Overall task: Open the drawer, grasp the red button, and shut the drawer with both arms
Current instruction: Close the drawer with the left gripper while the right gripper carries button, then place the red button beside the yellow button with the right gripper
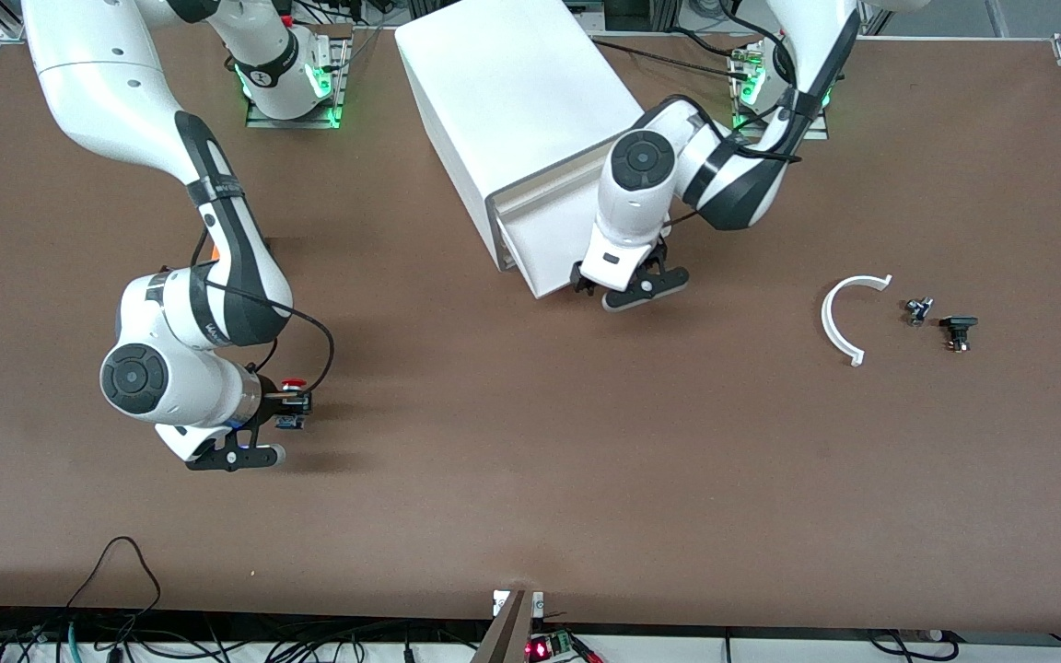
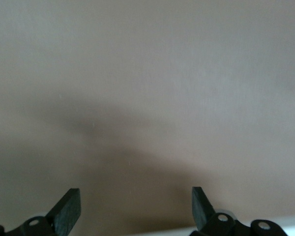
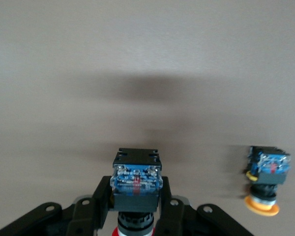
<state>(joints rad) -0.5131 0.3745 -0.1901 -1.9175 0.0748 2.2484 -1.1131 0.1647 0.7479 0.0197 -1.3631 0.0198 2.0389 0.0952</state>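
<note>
While clamped between right gripper [image 3: 135, 209] fingers, button [image 3: 136, 179]; left gripper [image 2: 136, 206] apparently wide, idle.

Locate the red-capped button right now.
The button is clamped in the right gripper, over bare table toward the right arm's end. The right wrist view shows its blue base, with a yellow-capped button lying on the table beside it.
</note>
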